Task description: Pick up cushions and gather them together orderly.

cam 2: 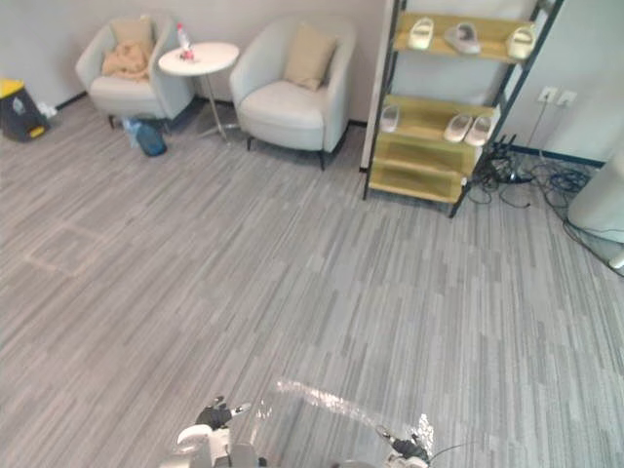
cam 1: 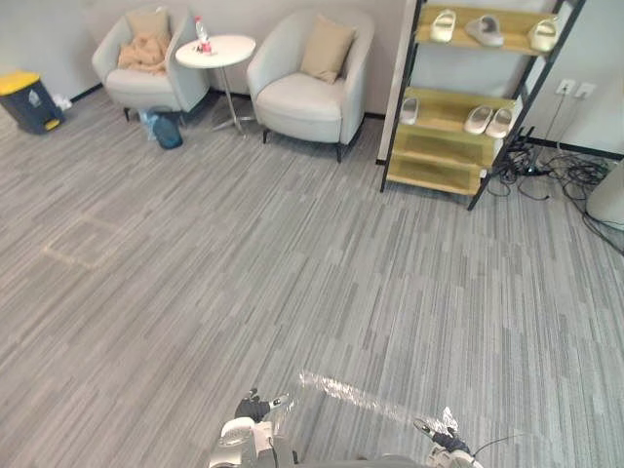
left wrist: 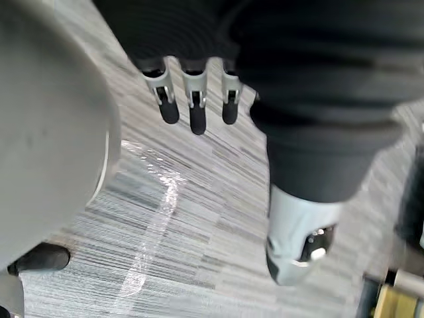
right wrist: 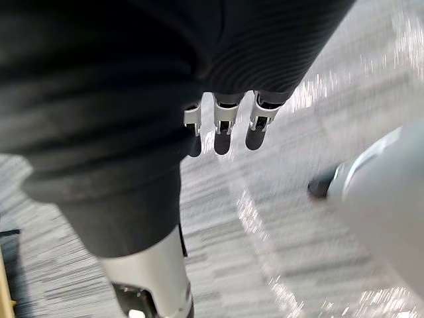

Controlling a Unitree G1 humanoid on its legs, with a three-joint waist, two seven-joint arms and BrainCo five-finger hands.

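Observation:
A tan cushion (cam 1: 327,47) leans upright against the back of the right grey armchair (cam 1: 304,97) at the far wall. A second tan cushion (cam 1: 148,23) stands in the left armchair (cam 1: 146,86), with a crumpled tan cloth (cam 1: 144,55) in front of it. Both hands hang low at the near edge, far from the chairs. My left hand (cam 1: 255,406) (left wrist: 192,99) has its fingers straight and holds nothing. The fingers of my right hand (cam 1: 444,433) (right wrist: 222,126) are also relaxed over bare carpet.
A round white side table (cam 1: 216,49) with a bottle (cam 1: 202,34) stands between the chairs, a blue bag (cam 1: 166,129) at its foot. A dark bin with a yellow lid (cam 1: 27,99) is far left. A wooden shelf with slippers (cam 1: 468,107) and floor cables (cam 1: 556,171) are at the right.

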